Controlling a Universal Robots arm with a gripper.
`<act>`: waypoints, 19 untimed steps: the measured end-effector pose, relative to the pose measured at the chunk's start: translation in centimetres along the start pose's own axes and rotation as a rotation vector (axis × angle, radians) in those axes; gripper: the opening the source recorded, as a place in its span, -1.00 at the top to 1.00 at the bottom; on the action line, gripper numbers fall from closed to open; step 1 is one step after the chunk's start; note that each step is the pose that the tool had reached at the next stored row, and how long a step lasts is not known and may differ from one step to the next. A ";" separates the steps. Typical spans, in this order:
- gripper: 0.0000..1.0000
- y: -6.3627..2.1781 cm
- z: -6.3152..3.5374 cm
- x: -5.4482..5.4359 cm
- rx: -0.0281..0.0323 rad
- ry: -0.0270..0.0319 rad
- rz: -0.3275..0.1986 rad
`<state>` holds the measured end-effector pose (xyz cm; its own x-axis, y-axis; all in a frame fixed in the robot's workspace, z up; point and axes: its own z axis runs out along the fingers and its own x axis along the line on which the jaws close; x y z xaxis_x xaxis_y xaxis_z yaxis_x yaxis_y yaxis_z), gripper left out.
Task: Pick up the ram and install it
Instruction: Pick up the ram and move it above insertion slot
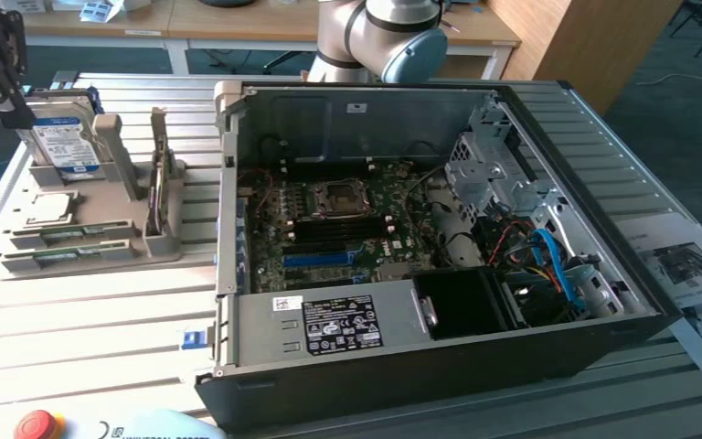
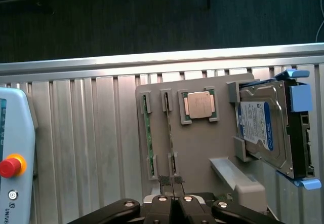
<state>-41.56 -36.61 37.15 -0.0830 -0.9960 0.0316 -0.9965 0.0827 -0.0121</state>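
Ram not yet picked up: the gripper (image 2: 172,181) hangs high over the parts holder (image 2: 202,148), fingers (image 2: 164,179) pressed together and holding nothing.

The ram (image 2: 169,127) stands on edge in its holder slot, on the tabletop (image 1: 83,311) at the exterior view's left. It sits between a second stick (image 2: 148,133) and the CPU (image 2: 198,105), with the hard drive (image 2: 260,127) at the holder's far end. Fingers line up above the ram, well apart from it. In the open computer case (image 1: 449,366) at the exterior view's right, the motherboard (image 1: 376,229) memory slots look empty. Judged at the very start, with pick-up and install both undone.
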 end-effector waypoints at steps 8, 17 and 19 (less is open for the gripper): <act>0.80 0.01 0.36 0.0 0.0003 -0.0002 -0.006; 0.80 0.02 1.96 -0.1 0.0003 -0.0002 -0.006; 0.80 0.03 2.22 -0.1 0.0002 -0.0001 -0.006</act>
<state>-41.56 -36.61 34.93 -0.0774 -0.9965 0.0315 -0.9970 0.0771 -0.0121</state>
